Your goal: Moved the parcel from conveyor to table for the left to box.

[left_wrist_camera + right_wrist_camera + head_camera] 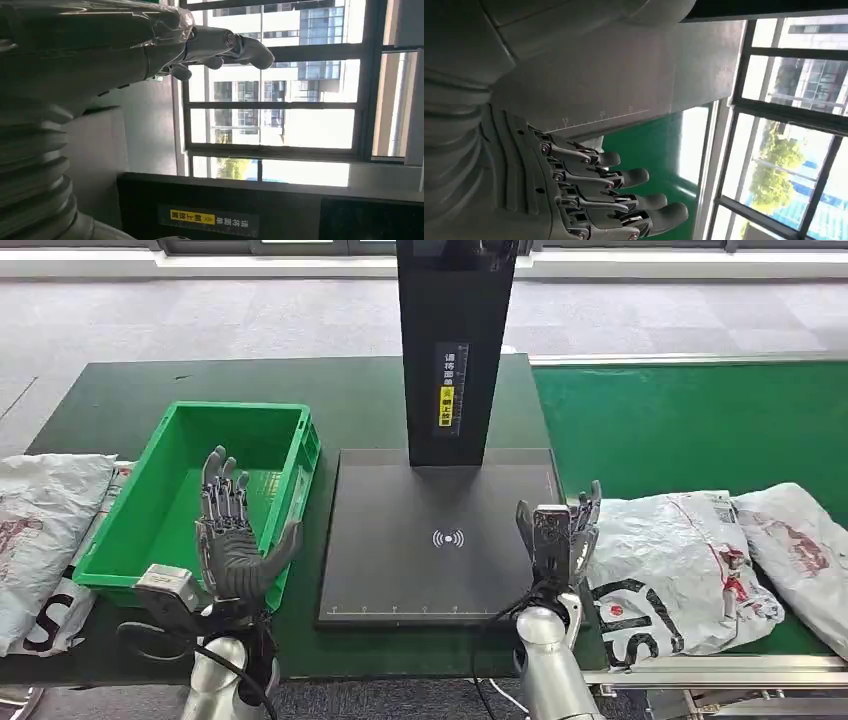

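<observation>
Left hand (228, 540): you have it raised, palm turned inward, fingers spread and upright, nothing in it. It hangs over the near right corner of the green crate (175, 502). In the left wrist view you see its grey fingers (235, 47) against the windows.

Right hand (560, 535): you have it raised too, fingers apart and pointing up, holding nothing. It stands at the near right edge of the black scanner base (440, 540), just beside the parcel. In the right wrist view its dark fingers (624, 177) lie side by side, extended and free of any object.

Parcel (675, 570): a grey plastic mail bag with red and black print, lying flat on the green conveyor (690, 430) immediately to the right of your right hand, not touched by it.

Second bag (800, 540): same kind, on the conveyor beyond the first, its edge overlapping or touching it.

Green crate: open-topped, on the table (110, 410) left of the scanner base.

Scanner: a flat black plate with a white wireless symbol, and a black upright column (455, 350) carrying a yellow and white label.

More grey bags (45, 530): piled on the table to the left of the crate, touching its side.
</observation>
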